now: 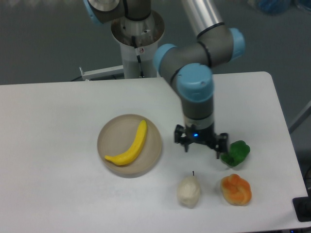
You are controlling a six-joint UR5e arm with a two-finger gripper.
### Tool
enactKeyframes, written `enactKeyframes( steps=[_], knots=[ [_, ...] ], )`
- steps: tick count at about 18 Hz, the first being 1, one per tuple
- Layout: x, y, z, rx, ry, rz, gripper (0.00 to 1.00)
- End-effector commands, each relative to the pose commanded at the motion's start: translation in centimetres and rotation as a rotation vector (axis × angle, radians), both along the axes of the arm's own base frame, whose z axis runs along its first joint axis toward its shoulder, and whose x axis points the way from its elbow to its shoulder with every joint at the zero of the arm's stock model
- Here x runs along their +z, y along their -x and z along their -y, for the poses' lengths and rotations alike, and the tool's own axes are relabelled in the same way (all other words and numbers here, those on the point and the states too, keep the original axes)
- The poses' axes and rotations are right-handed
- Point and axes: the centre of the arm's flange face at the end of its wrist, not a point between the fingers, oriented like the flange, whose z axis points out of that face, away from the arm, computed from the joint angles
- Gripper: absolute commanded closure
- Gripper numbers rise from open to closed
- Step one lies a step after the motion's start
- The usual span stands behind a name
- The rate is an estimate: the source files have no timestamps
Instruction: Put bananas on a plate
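A lumpy orange item (236, 190) and a white pear-shaped item (188, 191) lie nearest. Behind them, the gripper (201, 147) hangs empty, fingers spread, beside a glossy green pepper (235, 152). The smooth curved banana (130, 147) rests inside the matte round plate (110, 135).

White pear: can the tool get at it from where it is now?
Probably yes. The white pear stands alone on the table, apart from the orange fruit and the plate, with nothing over it. The tool hovers open just above and to its right.
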Motion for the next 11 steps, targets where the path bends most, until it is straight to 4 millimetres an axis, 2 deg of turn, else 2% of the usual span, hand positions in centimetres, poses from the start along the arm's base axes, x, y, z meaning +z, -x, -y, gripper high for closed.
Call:
enactKeyframes(
  steps=[7,11],
  knots=[
    [0.5,3.8,0.2,-0.103,0.025,-0.04,0.0],
    [0.9,4.4,0.3,-0.136,0.031,-0.053,0.0]
  ],
)
